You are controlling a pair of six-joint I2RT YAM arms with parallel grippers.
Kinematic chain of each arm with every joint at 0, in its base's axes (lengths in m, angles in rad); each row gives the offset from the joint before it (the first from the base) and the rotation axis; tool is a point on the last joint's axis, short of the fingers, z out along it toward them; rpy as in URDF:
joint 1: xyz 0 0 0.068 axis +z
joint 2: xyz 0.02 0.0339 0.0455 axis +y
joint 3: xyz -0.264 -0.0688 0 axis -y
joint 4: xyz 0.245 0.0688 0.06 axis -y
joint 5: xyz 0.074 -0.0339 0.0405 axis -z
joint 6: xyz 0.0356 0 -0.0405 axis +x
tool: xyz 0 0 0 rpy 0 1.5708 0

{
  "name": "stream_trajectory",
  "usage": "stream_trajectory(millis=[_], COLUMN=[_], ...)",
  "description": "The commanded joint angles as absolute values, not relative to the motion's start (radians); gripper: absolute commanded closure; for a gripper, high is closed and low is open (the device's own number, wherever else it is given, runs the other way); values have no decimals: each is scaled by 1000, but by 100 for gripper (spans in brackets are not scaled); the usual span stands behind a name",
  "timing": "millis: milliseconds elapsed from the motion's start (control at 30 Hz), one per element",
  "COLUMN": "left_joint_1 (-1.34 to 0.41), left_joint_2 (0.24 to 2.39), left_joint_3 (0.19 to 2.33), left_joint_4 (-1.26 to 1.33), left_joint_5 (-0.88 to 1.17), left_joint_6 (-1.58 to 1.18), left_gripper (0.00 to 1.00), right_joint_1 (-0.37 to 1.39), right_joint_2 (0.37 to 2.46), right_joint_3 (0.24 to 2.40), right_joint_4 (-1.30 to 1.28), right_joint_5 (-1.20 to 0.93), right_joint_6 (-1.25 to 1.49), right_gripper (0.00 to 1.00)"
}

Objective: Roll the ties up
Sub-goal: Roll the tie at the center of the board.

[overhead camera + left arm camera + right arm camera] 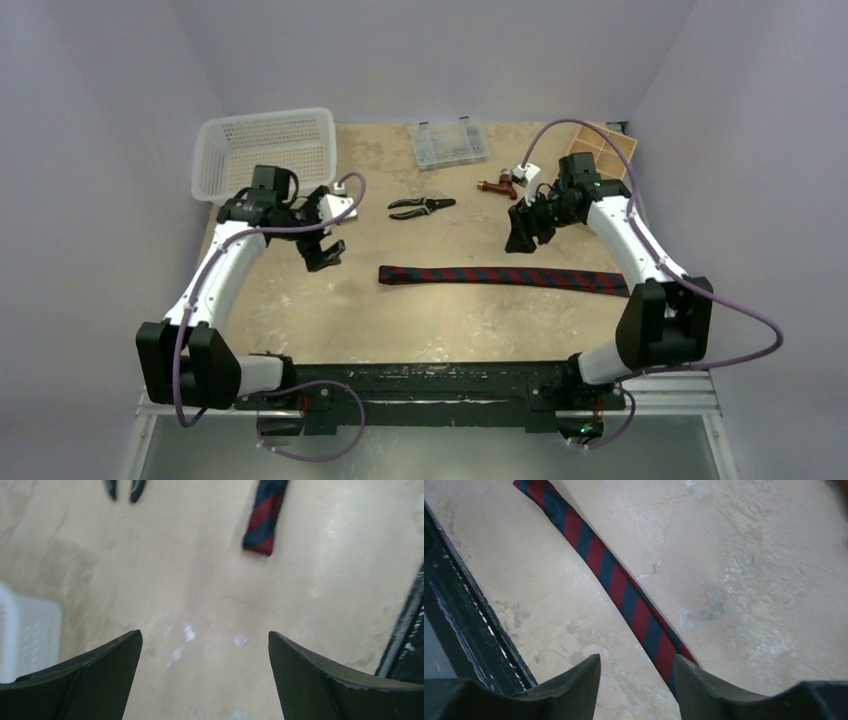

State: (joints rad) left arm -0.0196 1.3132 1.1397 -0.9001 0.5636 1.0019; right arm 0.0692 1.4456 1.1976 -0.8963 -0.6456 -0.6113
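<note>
A single tie (pixel 505 277), navy with dark red stripes, lies flat as a long strip across the table's middle. My left gripper (pixel 322 250) hovers left of and behind its narrow end and stands wide open. In the left wrist view that gripper (pixel 205 635) has bare table between its fingers, and the tie's end (pixel 261 525) lies ahead to the right. My right gripper (pixel 522 235) hangs behind the tie's right half. In the right wrist view its jaws (pixel 636 660) stand partly apart over bare table, and the tie (pixel 619 585) runs diagonally under the right finger.
A white mesh basket (pixel 265 150) stands at the back left. Black-handled pliers (pixel 420 207) lie behind the tie. Further back are a clear plastic box (pixel 450 143), a brown tool (pixel 497 186) and a wooden compartment tray (pixel 600 150). A black rail (pixel 430 385) edges the near side.
</note>
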Motion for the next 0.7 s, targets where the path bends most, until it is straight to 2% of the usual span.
stream_trajectory(millis=[0, 67, 133, 233, 367, 467, 667], left_joint_1=[-120, -156, -182, -217, -270, -326, -403], left_joint_2=[1309, 1320, 1337, 1377, 1421, 1435, 1457], left_joint_3=[1016, 988, 972, 976, 998, 1012, 1011], left_joint_4=[-757, -716, -679, -684, -683, -680, -608], left_joint_5=[812, 862, 883, 836, 712, 664, 675], left_joint_6=[894, 920, 972, 1078, 1111, 1073, 946], left_gripper=[4, 5, 5, 7, 9, 9, 8], right_joint_1=[112, 120, 144, 213, 318, 318, 317], right_joint_2=[1535, 1574, 1609, 1657, 1750, 1763, 1673], right_joint_3=[1207, 1214, 1210, 1205, 1262, 1281, 1163], right_joint_4=[-755, -710, -676, -634, -704, -782, -774], right_joint_5=[-727, -751, -762, -730, -580, -454, -264], right_joint_6=[-327, -237, -174, -141, -272, -398, -554], right_gripper=[54, 63, 67, 68, 69, 64, 51])
